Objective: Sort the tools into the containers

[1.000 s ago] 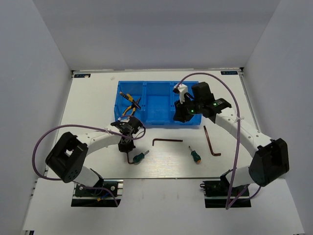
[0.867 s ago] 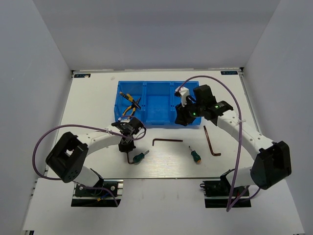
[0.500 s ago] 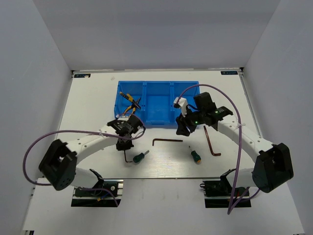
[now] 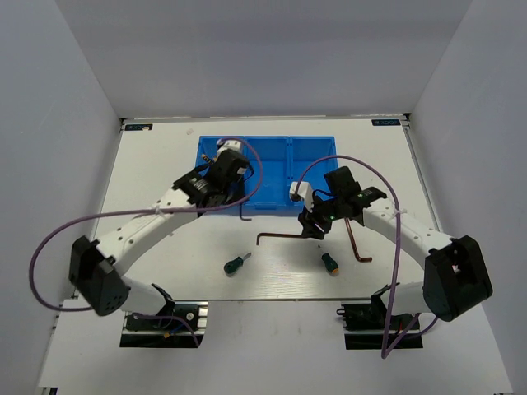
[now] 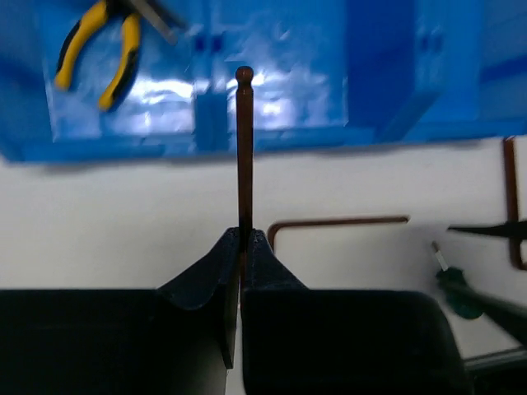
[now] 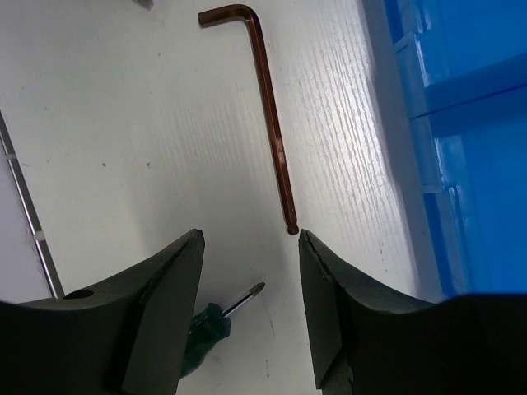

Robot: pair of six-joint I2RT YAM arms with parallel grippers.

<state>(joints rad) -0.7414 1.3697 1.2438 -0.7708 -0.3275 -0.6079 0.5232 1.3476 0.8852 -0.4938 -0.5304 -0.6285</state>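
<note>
My left gripper [image 4: 237, 196] is shut on a thin dark hex key [image 5: 244, 148] and holds it above the front wall of the blue bin [image 4: 268, 169], near the wall between the left and middle compartments. The key's ball end points at the bin [image 5: 288, 82]. A yellow-and-black pliers [image 5: 95, 53] lies in the left compartment. My right gripper [image 4: 317, 224] is open and low over the table, its fingers either side of the tip of a second hex key [image 6: 268, 107]. A green-handled screwdriver [image 6: 210, 321] lies just below it.
A third hex key [image 4: 356, 239] lies on the table to the right. Two green screwdrivers [image 4: 235, 264] [image 4: 329, 262] lie near the front. The bin's front wall is close beside my right gripper. The arms' purple cables loop over the table.
My left gripper lifted a hex key from beside the left screwdriver and carried it up to the bin's front. My right gripper came off the bin, down over the middle hex key.
</note>
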